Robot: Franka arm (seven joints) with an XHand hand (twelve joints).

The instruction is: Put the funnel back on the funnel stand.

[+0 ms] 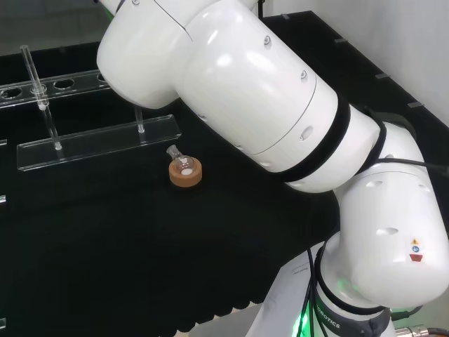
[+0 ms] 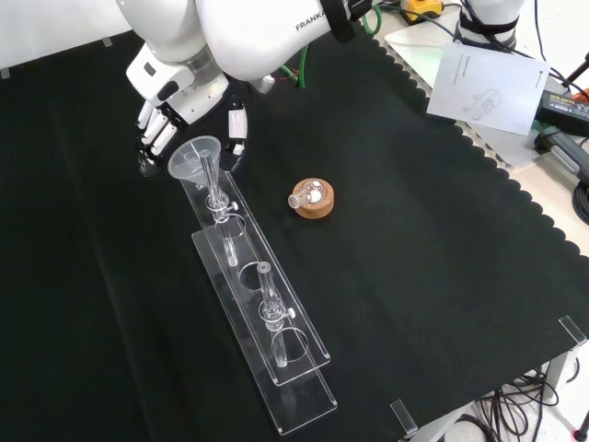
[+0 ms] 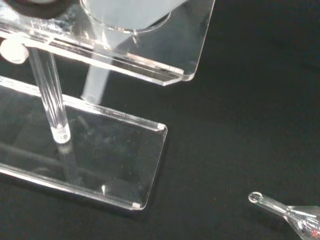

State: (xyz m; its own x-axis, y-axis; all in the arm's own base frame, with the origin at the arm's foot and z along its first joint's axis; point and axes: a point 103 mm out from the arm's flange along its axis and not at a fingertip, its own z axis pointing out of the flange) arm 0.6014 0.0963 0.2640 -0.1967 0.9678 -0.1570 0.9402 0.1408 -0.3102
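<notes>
Front view shows the funnel (image 2: 196, 157) already seated upright in the end hole of the funnel stand (image 2: 262, 318), just below the fingers (image 2: 156, 124), which hang released beside its rim.

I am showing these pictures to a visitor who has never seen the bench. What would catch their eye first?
Most likely the clear funnel sitting in the end hole of the long clear funnel stand, left of centre in the front view, with the hand right beside its rim, fingers fairly straight. Next, the small round flask lying tilted on its cork ring, alone on the black cloth to the stand's right.
</notes>
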